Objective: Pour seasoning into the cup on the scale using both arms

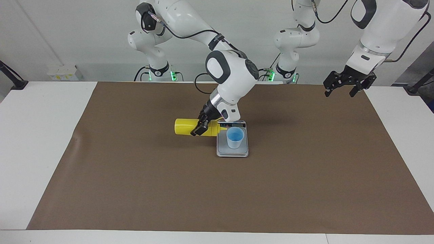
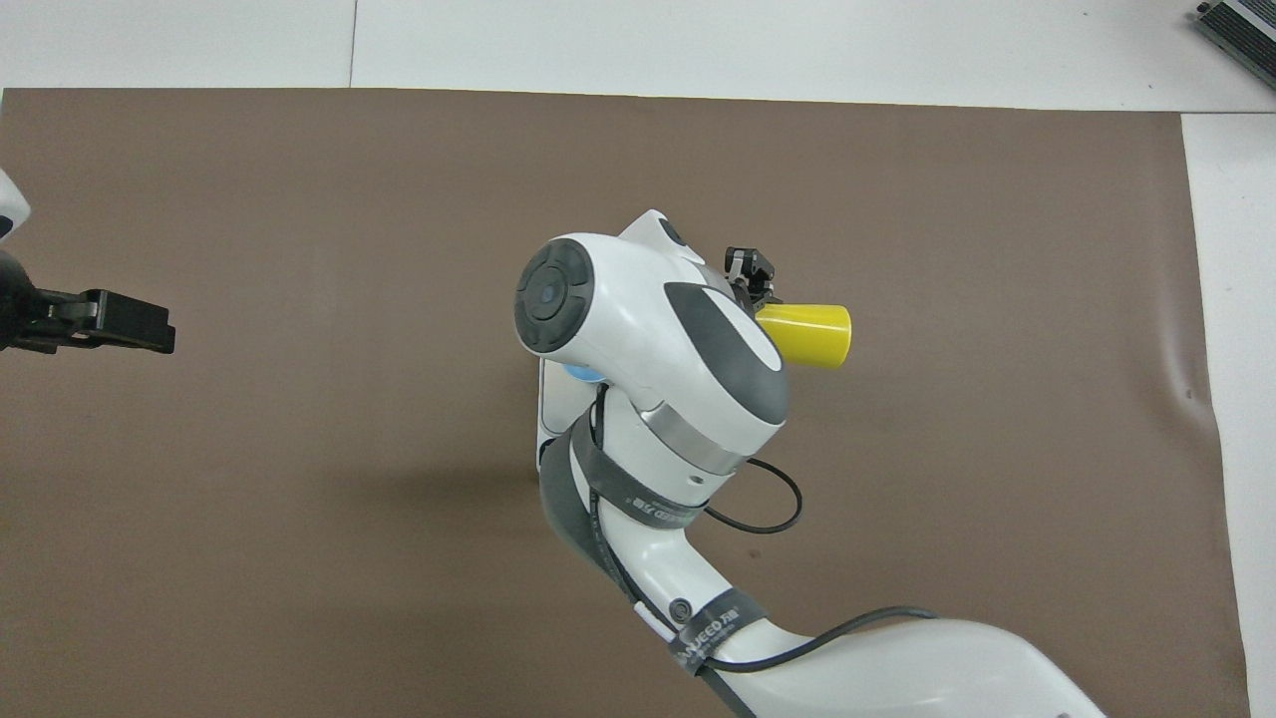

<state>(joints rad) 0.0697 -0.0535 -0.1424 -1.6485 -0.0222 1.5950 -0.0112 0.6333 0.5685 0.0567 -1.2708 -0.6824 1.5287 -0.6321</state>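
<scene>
Gripped in the right gripper (image 1: 201,127), the yellow bottle (image 1: 185,126) lay on its side in the air, its fingers clamped around the body near the shoulder. Its nozzle pointed toward the cup (image 1: 235,137) and reached the cup's rim, over the edge of the scale (image 1: 232,151) that faces the right arm's end of the table. Its flat base pointed the other way, out over the brown mat (image 1: 135,176). The cup stood upright on the grey plate of the scale, light blue and open at the top. The scale's display strip lay at the end nearer to the robots, partly covered by the right arm's wrist.

From overhead, the right arm's (image 2: 648,339) large white joint covered most of the scale and the cup; only a sliver of blue and a strip of the scale's side showed beneath it, while the base half of the bottle (image 2: 807,334) stuck out beside the wrist.

Over at the left arm's end of the table, the left gripper (image 1: 344,88) waited in the air with its fingers spread apart and nothing between them, above the edge of the mat, well apart from the scale.
</scene>
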